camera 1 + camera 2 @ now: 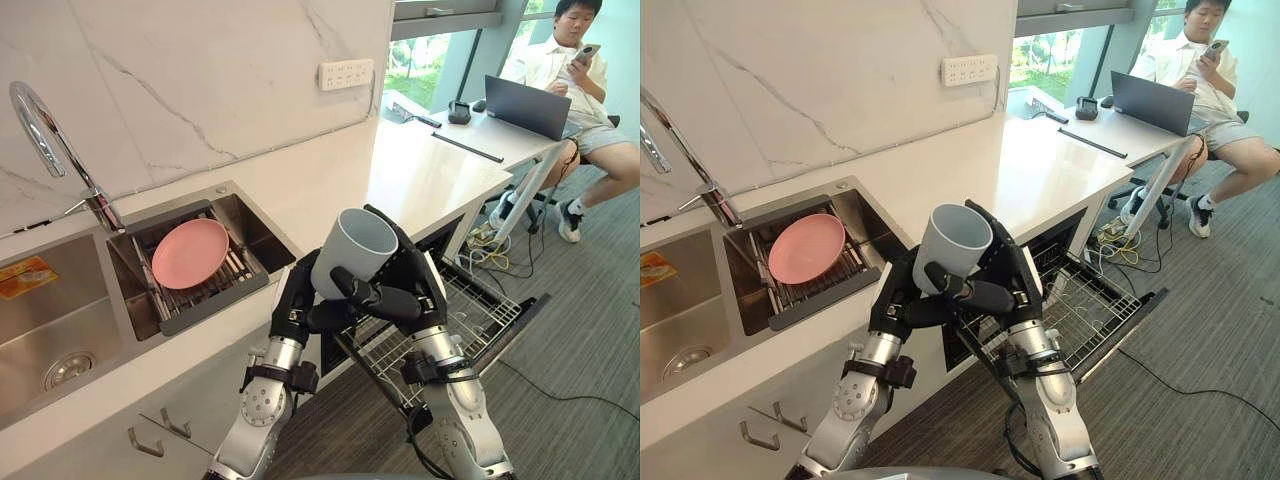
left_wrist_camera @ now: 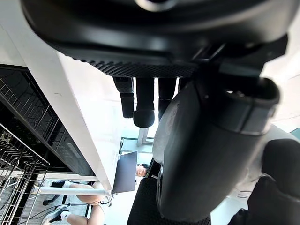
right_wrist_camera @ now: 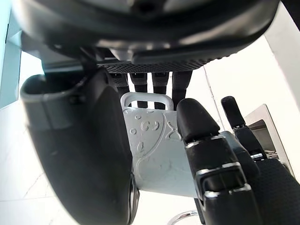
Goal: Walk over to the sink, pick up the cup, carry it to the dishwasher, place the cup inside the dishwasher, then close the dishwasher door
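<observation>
A pale grey cup (image 1: pixel 352 252) is held upright in the air between both hands, over the counter's front edge and just left of the open dishwasher (image 1: pixel 470 322). My left hand (image 1: pixel 296 298) curls round the cup's lower left side. My right hand (image 1: pixel 412 274) wraps its right side and back, with dark fingers crossing under the front. In the right wrist view the cup (image 3: pixel 157 154) and its handle sit between the thumb (image 3: pixel 84 159) and the fingers. The dishwasher's door (image 1: pixel 522 308) is folded down and its wire rack is pulled out.
A pink plate (image 1: pixel 190 252) lies on a drain rack in the sink's right basin (image 1: pixel 255 232), with the tap (image 1: pixel 48 138) behind it. A white counter (image 1: pixel 420 170) runs right to a desk with a laptop (image 1: pixel 527 106), where a person (image 1: pixel 580 70) sits. Cables lie on the floor by the desk.
</observation>
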{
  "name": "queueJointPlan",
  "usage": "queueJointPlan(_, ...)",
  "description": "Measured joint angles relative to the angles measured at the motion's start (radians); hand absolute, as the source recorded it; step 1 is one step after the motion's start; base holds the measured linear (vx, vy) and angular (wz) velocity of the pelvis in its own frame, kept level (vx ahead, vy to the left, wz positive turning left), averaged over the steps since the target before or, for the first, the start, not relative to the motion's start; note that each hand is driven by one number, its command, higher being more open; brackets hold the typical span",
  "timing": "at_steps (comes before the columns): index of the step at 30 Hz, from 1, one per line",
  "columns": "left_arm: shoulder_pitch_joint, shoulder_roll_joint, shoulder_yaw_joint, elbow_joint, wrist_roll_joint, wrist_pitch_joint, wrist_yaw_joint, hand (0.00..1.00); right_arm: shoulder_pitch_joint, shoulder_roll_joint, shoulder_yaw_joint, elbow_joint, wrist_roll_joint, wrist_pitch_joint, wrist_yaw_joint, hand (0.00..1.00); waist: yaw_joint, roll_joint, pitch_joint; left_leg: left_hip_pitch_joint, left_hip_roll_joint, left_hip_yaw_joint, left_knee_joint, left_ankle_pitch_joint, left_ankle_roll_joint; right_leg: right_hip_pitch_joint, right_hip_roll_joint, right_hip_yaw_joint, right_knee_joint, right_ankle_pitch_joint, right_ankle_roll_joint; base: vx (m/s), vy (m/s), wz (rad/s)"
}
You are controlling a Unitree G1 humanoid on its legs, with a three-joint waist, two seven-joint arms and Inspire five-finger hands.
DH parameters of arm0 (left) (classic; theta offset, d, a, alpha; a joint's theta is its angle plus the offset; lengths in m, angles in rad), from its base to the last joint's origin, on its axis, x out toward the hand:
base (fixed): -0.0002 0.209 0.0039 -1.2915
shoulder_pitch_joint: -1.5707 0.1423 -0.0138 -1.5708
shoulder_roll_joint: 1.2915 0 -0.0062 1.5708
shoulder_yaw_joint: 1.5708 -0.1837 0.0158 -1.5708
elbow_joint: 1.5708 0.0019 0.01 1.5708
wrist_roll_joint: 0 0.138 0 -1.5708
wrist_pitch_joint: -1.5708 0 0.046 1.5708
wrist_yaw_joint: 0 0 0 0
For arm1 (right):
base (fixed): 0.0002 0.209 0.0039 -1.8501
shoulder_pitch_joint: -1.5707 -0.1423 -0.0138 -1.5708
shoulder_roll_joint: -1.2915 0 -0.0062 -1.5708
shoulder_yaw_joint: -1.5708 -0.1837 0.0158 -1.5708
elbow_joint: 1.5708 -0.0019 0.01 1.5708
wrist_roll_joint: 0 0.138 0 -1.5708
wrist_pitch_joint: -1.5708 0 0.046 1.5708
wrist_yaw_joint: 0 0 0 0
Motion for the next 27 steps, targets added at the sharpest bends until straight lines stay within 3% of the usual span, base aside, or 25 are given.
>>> queueJointPlan(1, 0.002, 0.0, 0.0, 0.0, -0.007, -0.001, -0.001, 0.0, 0.0, -0.001, 0.001, 0.0, 0.0, 0.0, 0.0, 0.0, 0.0, -0.001, 0.0, 0.0, 0.0, 0.0, 0.0, 0.0, 0.0, 0.0, 0.0, 0.0, 0.0, 0.0, 0.0, 0.0, 0.0, 0.0)
queueJointPlan(2, 0.003, 0.0, 0.0, 0.0, -0.009, -0.001, -0.003, 1.0, 0.0, -0.001, 0.001, 0.0, 0.0, 0.0, 0.0, 0.0, 0.0, -0.002, -0.001, 0.0, 0.0, 0.0, 0.0, 0.0, 0.0, 0.0, 0.0, 0.0, 0.0, 0.0, 0.0, 0.0, 0.0, 0.0)
queueJointPlan(11, 0.022, 0.005, 0.019, -0.001, -0.058, -0.019, -0.069, 1.0, -0.02, -0.022, -0.007, 0.0, 0.001, 0.0, 0.003, 0.0, 0.001, -0.007, 0.0, 0.0, 0.0, 0.0, 0.001, 0.0, 0.0, 0.003, 0.0, 0.0, 0.001, 0.0, 0.0, 0.0, 0.0, 0.0)
queueJointPlan(22, 0.055, 0.016, 0.07, -0.089, -0.118, -0.02, -0.249, 1.0, -0.034, -0.033, -0.076, -0.067, 0.001, -0.005, 0.073, 0.0, 0.003, -0.011, 0.004, -0.005, 0.003, -0.005, 0.0, -0.001, -0.001, 0.001, -0.002, -0.002, 0.001, -0.002, 0.002, 0.0, 0.0, 0.0)
queueJointPlan(27, 0.076, 0.02, 0.079, -0.092, -0.148, 0.016, -0.328, 1.0, -0.034, -0.039, -0.128, -0.092, 0.001, -0.01, 0.076, 0.0, 0.002, -0.01, 0.007, -0.017, 0.002, -0.005, 0.0, -0.002, -0.001, -0.014, -0.003, -0.002, 0.001, -0.003, 0.003, 0.0, 0.0, 0.0)
